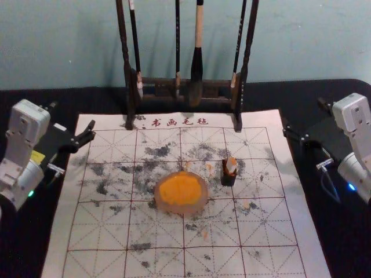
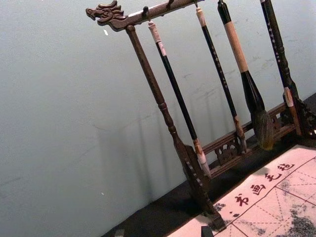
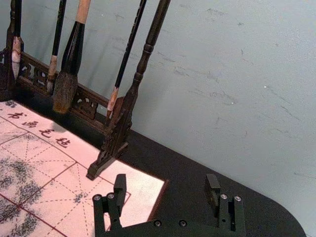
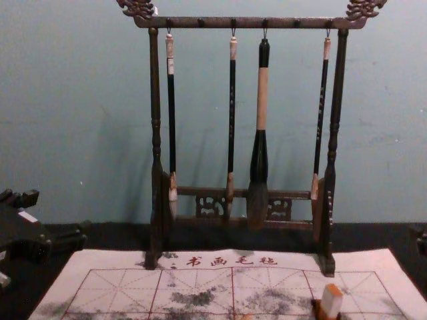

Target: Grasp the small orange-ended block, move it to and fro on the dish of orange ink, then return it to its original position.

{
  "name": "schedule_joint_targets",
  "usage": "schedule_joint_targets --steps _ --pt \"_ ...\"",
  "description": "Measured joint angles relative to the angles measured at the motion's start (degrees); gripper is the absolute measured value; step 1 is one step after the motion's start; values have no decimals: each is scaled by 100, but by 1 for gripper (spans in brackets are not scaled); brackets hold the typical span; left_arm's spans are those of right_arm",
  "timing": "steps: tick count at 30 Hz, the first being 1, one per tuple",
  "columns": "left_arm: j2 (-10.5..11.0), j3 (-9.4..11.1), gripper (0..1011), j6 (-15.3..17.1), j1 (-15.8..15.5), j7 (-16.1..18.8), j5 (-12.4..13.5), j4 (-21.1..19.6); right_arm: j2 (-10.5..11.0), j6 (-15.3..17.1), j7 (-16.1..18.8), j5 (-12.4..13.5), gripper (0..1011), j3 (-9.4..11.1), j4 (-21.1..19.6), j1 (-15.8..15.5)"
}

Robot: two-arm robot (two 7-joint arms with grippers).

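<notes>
Head view: block (image 1: 231,165) sits orange end up in dark holder (image 1: 228,179), right of ink dish (image 1: 184,209), toward worktop's (image 1: 290,94) right side. Right claw (image 3: 166,182) apart, near right edge. Low grip might drag holder along; low sideways carry could knock dish. Brush rack (image 1: 237,120) behind, likely snag on overreach. Left claw (image 4: 59,214) parked by left edge, fingers apart.
</notes>
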Motion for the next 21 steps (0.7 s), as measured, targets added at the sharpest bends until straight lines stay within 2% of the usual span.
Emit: schedule_joint_targets --steps 15,21 --pt "0 0 1002 0 0 0 0 0 -7 1 7 0 1000 18 -4 -14" --pt "0 0 1001 0 0 0 0 0 -27 168 182 162 1000 138 -251 -282"
